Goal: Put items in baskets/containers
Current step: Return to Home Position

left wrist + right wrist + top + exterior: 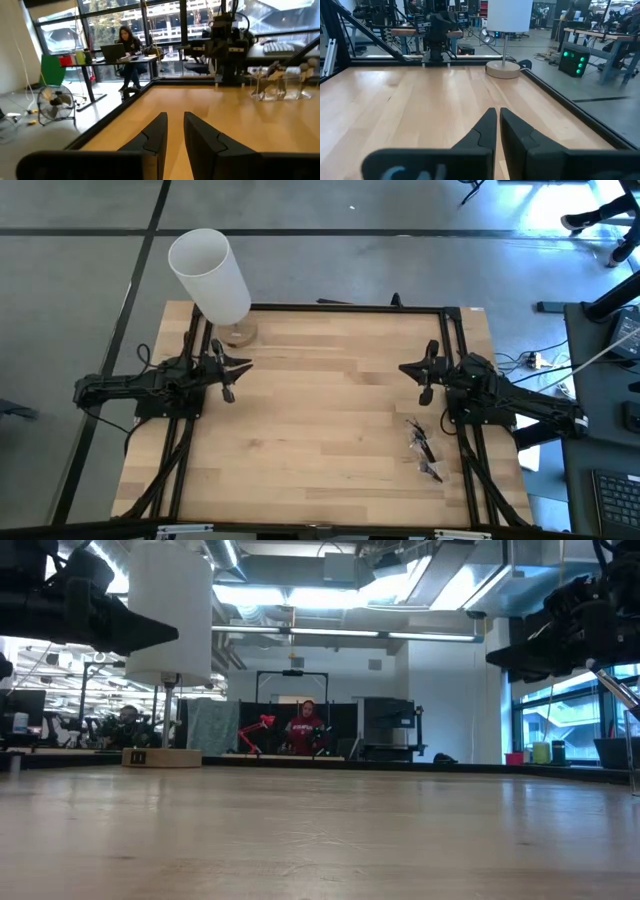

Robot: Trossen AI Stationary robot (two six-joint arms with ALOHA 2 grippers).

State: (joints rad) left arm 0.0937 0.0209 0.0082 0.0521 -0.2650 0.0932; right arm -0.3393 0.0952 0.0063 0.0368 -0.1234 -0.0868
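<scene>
1. My left gripper point(174, 116) hangs over the left side of the table point(320, 440), holding nothing, its fingers drawn in to a narrow slit
2. My right gripper point(497, 111) mirrors it over the right side, also empty, its fingers all but touching
3. The makeup brushes point(425, 447) are gathered in one dark cluster near the table's front right corner, just beside the right arm; in the left wrist view they stand or lean inside the clear container point(280, 87), though I cannot count them
4. I see no loose brush on the wood, so I judge the filling done and both arms parked
5. If I had to lift a brush, I'd expect it to be very light, with a stiff, slick, round handle that rolls; I'd pinch it mid-handle, away from the soft bristles
6. The container looks light and hard-walled and would probably slide or tip if nudged; its edges barely show, so I'd approach slowly
7. The white cylinder point(210, 272) on its wooden base point(239, 333) stands at the far left corner, well apart from the brushes
</scene>
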